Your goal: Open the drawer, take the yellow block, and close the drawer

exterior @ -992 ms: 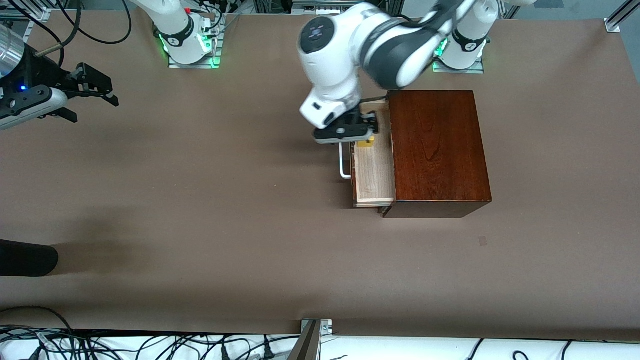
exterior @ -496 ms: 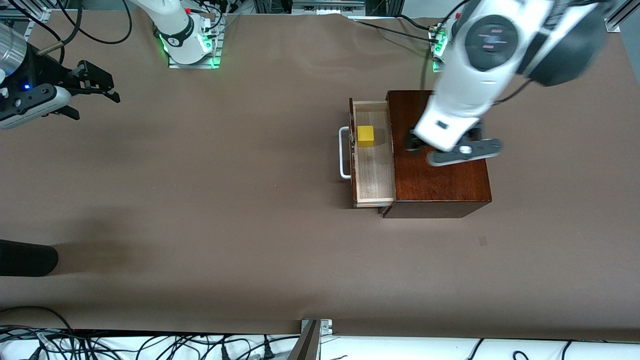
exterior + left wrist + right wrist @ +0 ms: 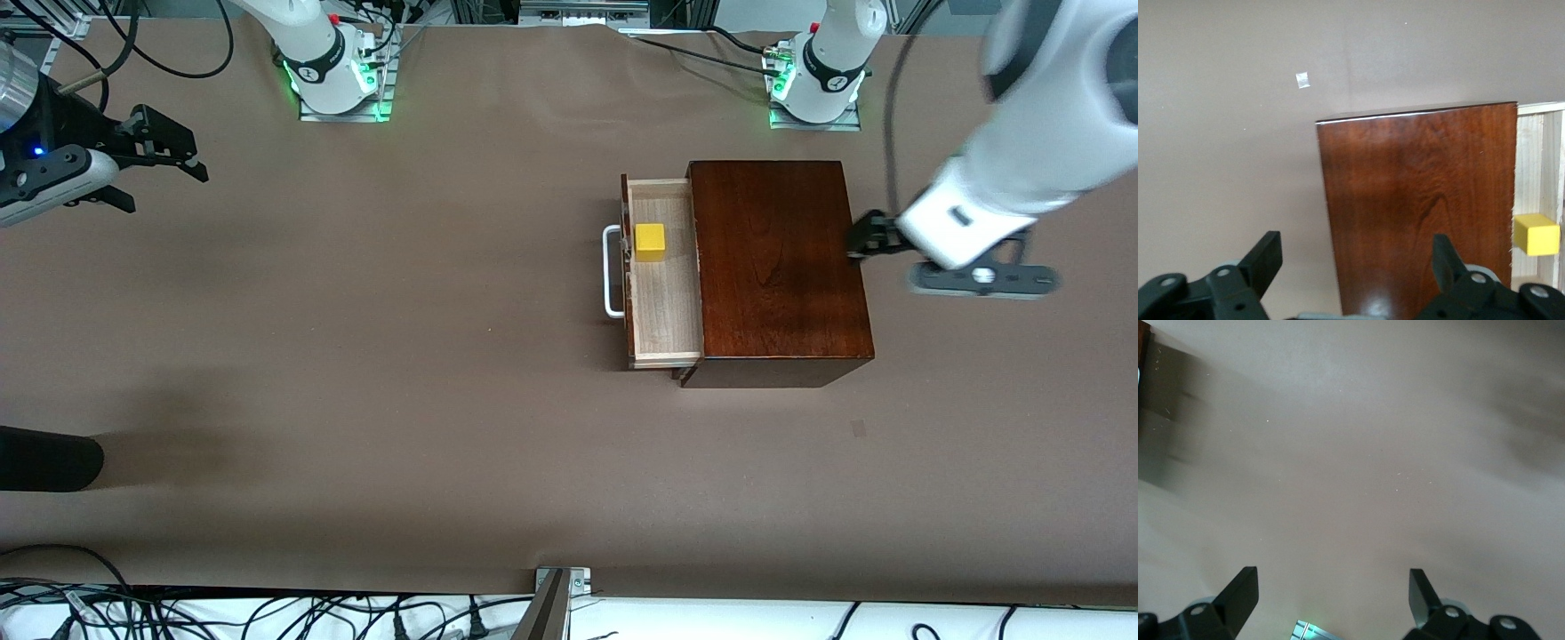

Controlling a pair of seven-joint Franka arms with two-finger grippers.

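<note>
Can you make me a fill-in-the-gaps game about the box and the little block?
1. The yellow block sits in the ___ drawer.
2. The block is the colour ___.
3. The left gripper has its fingers ___ and holds nothing.
4. The drawer's handle is the colour ___.

Missing words: open; yellow; open; white.

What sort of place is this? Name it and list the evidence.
Most likely a robotics lab. Two arm bases are bolted to a table covered in brown paper, cables trail along its edge, and the only props are a wooden box and a yellow block.
</note>
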